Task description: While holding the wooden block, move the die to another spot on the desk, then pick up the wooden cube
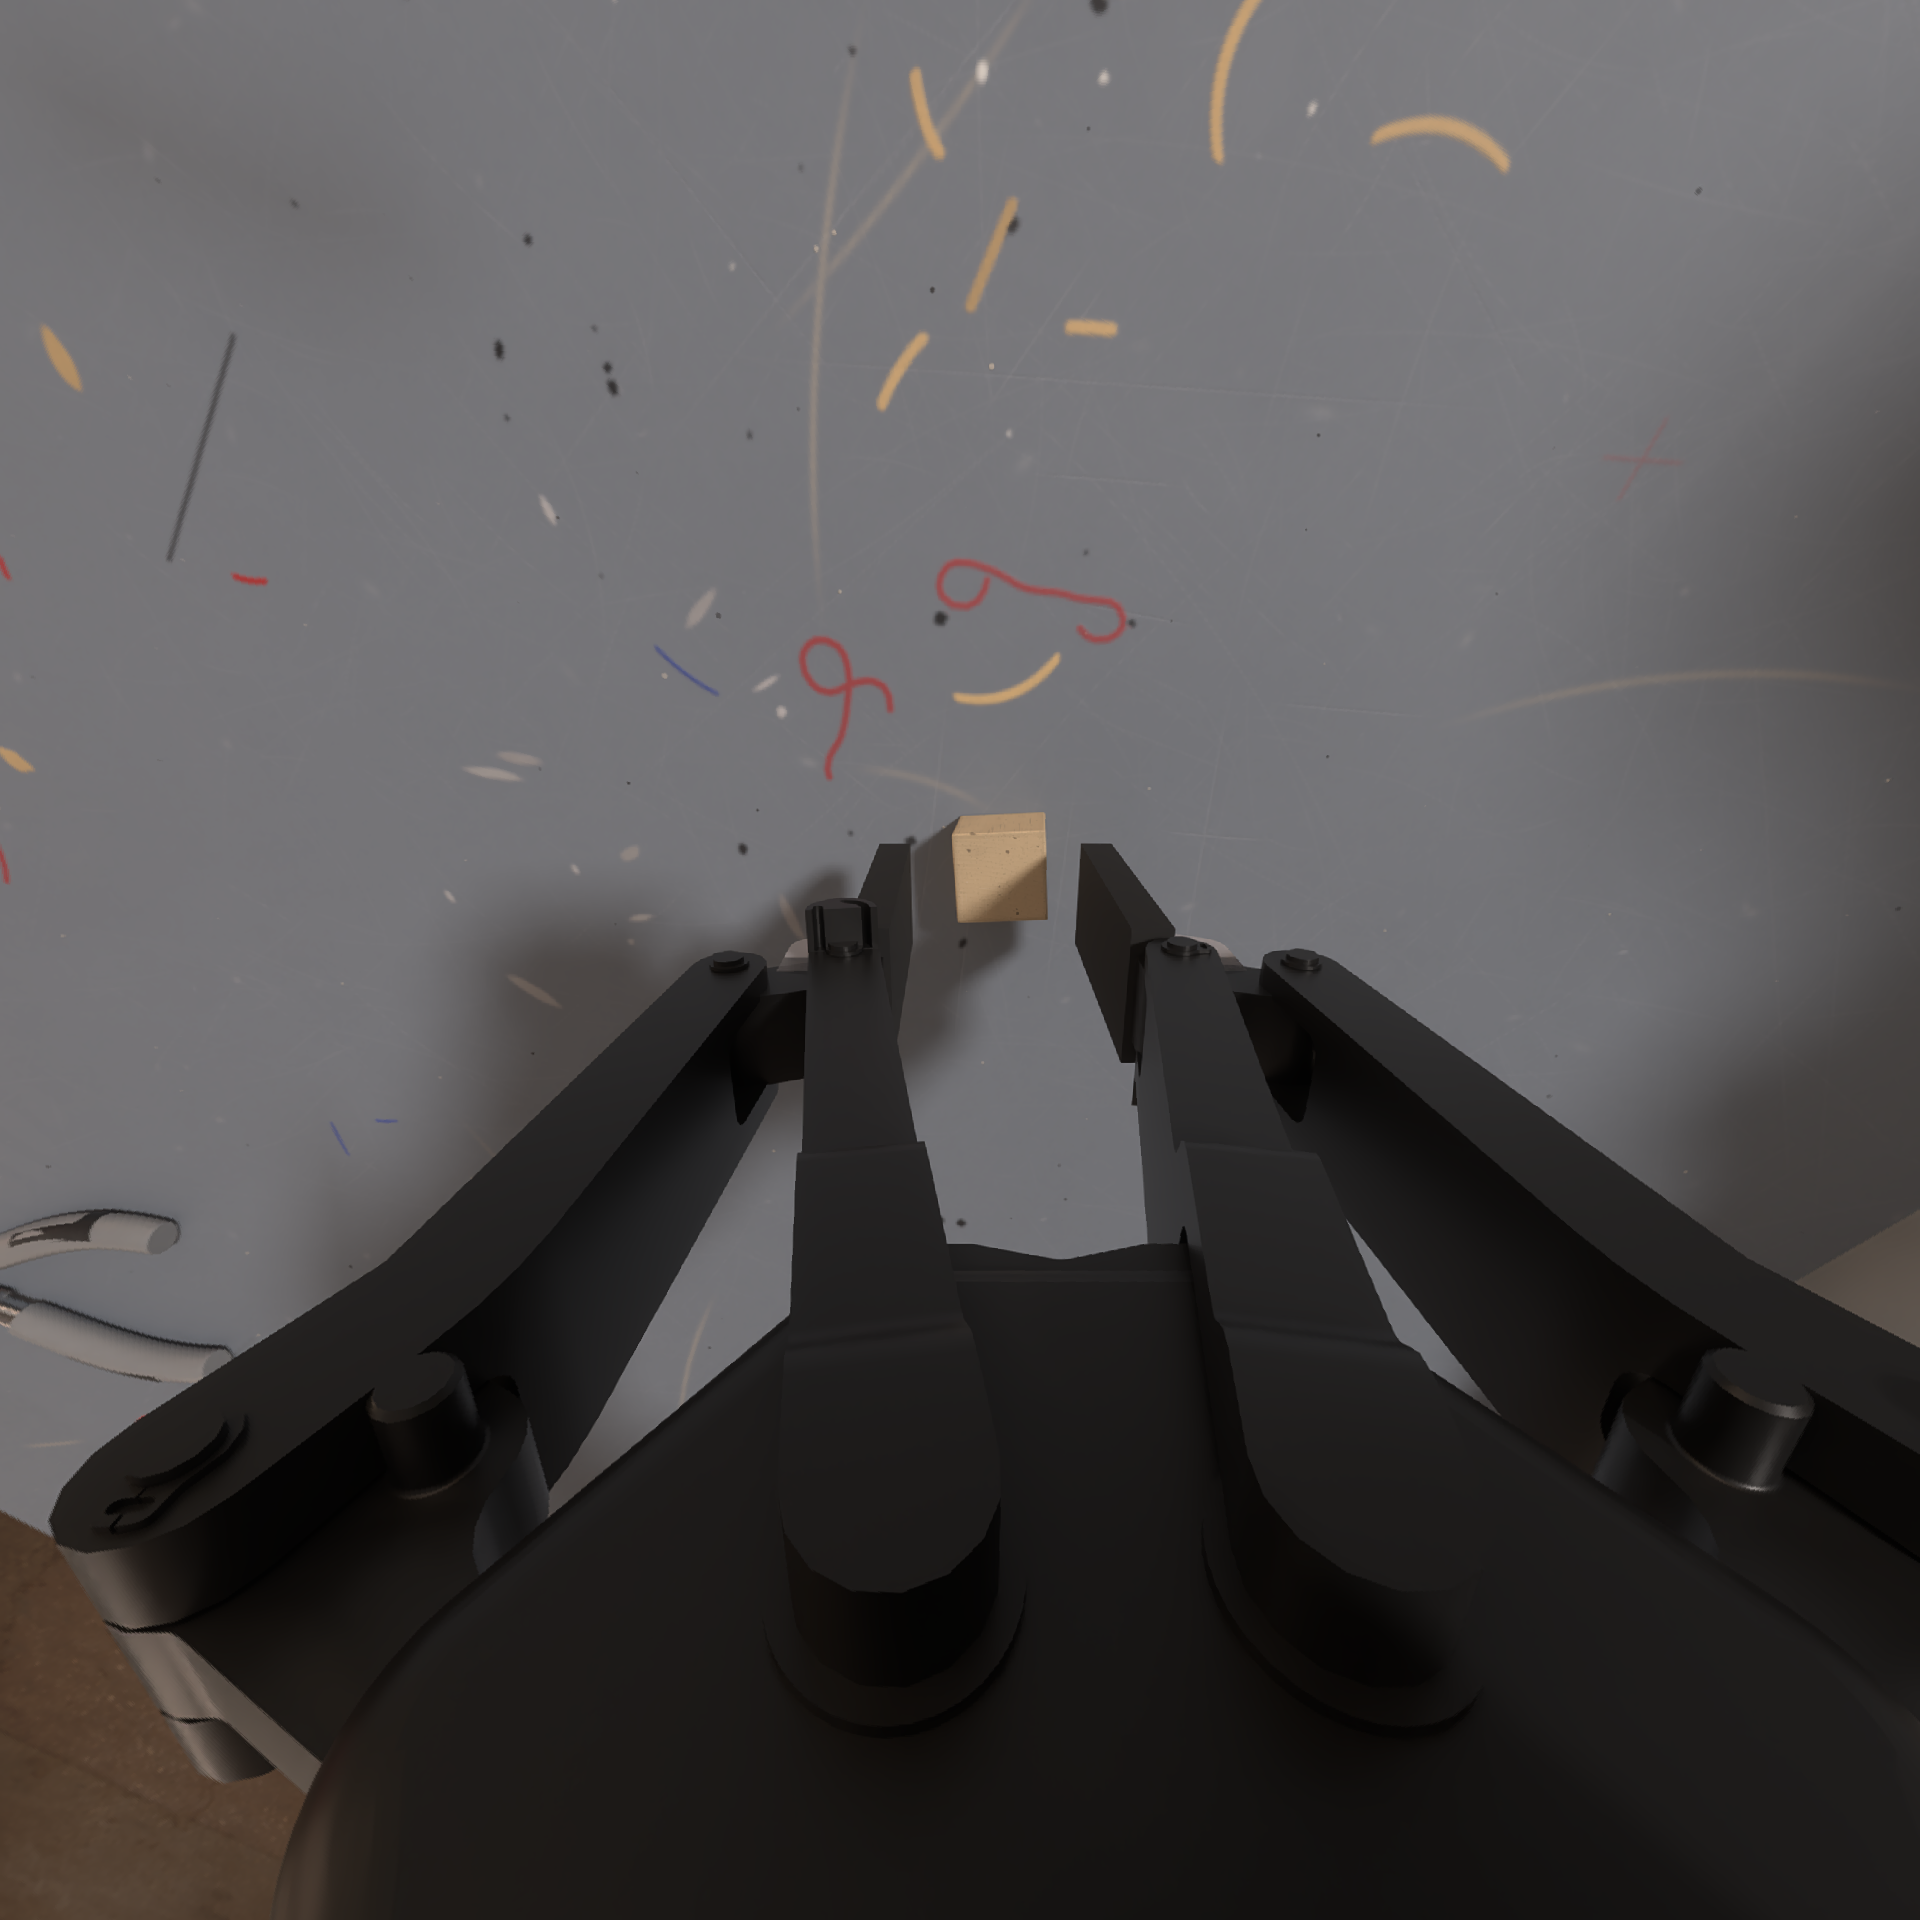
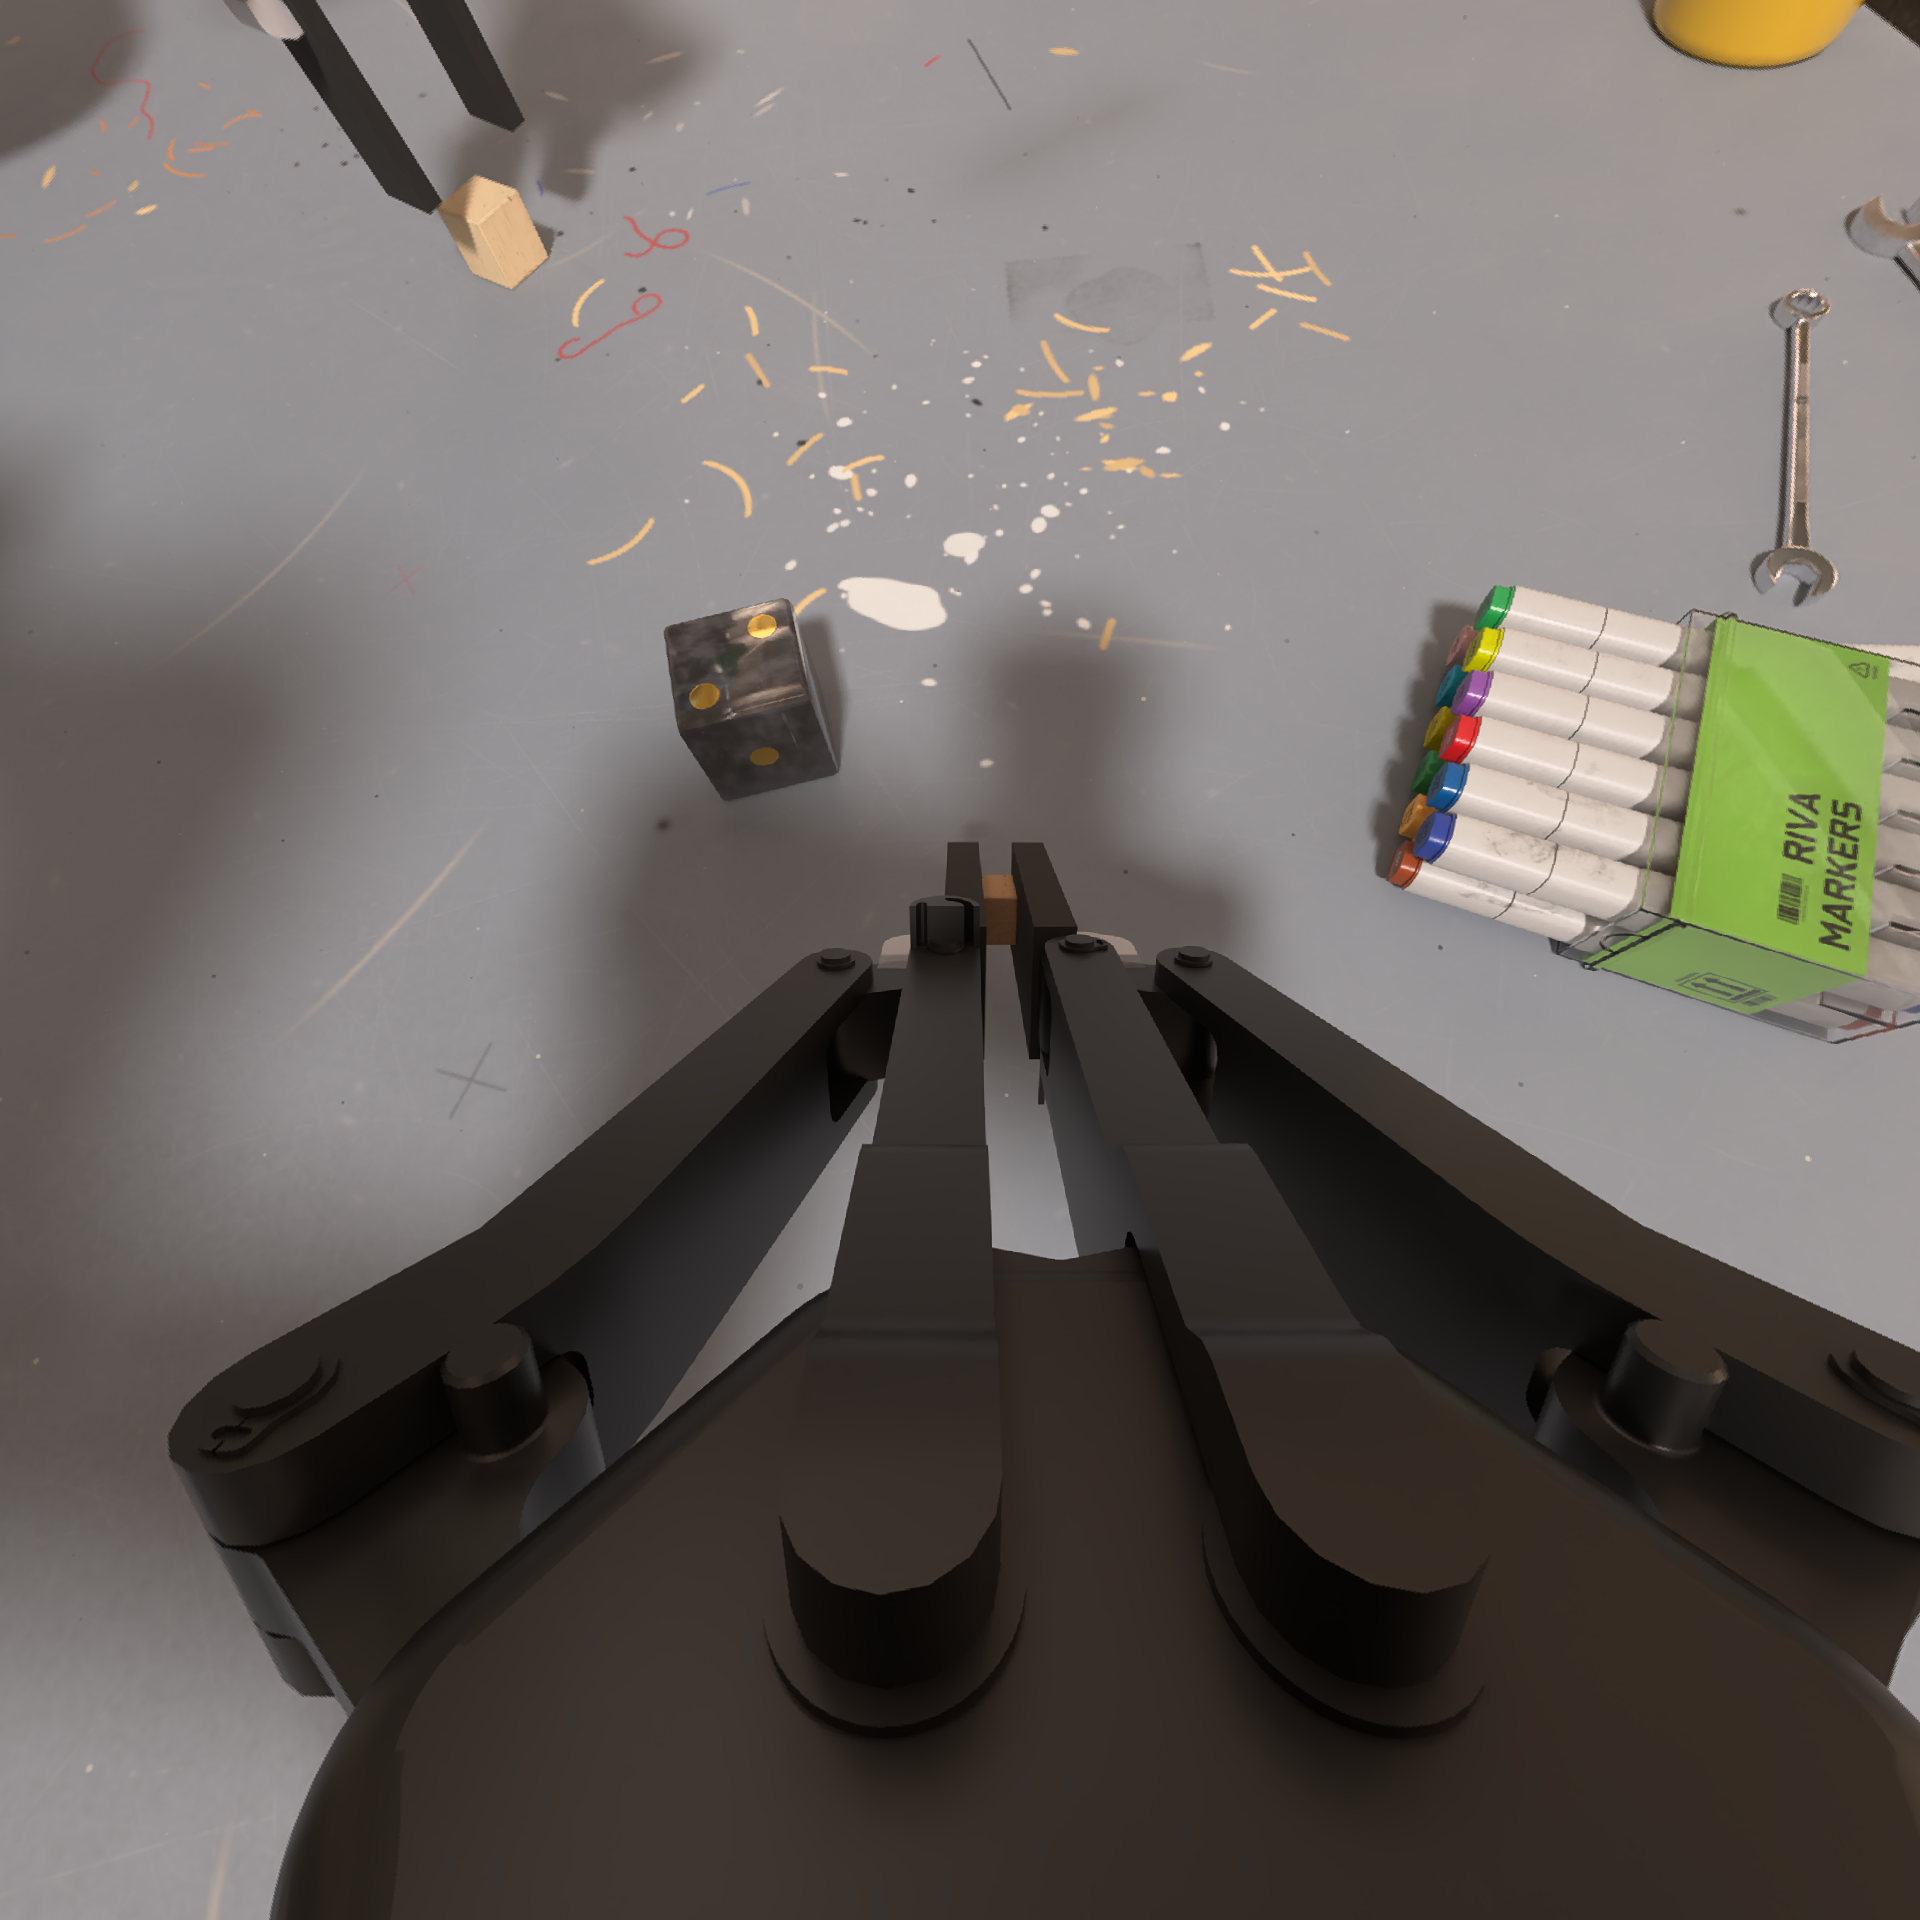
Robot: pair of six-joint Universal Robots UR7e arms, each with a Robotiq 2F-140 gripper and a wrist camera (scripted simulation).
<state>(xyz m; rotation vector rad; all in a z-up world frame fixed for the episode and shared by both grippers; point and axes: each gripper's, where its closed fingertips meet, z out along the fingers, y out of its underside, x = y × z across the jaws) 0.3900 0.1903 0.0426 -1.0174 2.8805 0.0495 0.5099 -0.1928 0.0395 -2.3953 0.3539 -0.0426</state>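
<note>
A light wooden cube sits on the grey desk between the fingers of my left gripper, which is open with a small gap on each side. The cube and the left gripper also show at the top left of the right wrist view. My right gripper is shut on a small brown wooden block and holds it above the desk. A dark die with gold dots lies on the desk, ahead and to the left of the right gripper.
A green box of markers lies at the right. A wrench lies beyond it, another tool is at the right edge, and a yellow cup is at the top right. Grey tool handles lie near the desk's edge.
</note>
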